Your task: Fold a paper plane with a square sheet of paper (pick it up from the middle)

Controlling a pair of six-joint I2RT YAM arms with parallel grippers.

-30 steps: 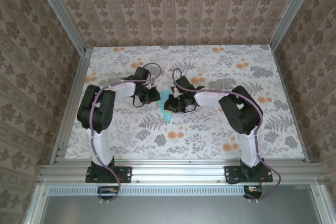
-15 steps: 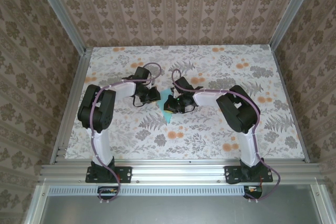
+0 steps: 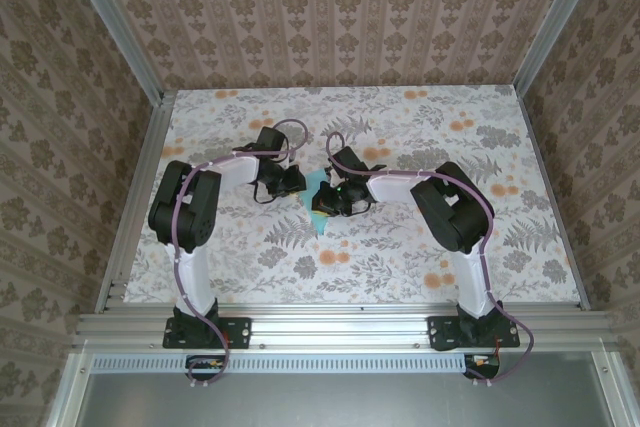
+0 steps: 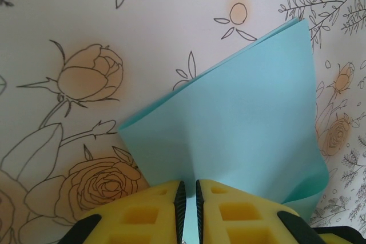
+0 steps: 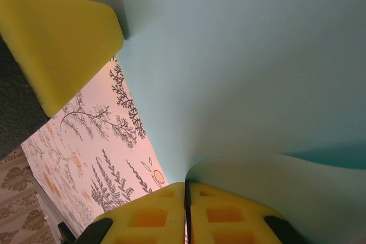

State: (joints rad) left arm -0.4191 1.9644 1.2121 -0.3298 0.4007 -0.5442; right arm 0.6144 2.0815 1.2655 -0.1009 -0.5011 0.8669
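Left arm (image 3: 185, 209) elbows out at 9 o'clock of the floral table (image 3: 240, 262), frame rail (image 3: 135, 197) beyond it. Left gripper (image 4: 189, 192) is slightly open over the paper sheet (image 4: 246, 118) at its near edge. The sheet is mid-table, lying folded under both grippers. Right gripper (image 5: 186, 198) is pinched tight on the sheet's curled edge, just right of the left one. Right arm (image 3: 455, 209) sits at 3 o'clock. From above, both gripper heads cover most of the sheet. A left finger pad (image 5: 63, 44) sits at 10 o'clock in the right wrist view; can't tell if it's touching the sheet. Long axis runs roughly 12-to-6 from above, pointed corner aimed at 6 o'clock. In the left wrist view the free corner points to 1 o'clock.
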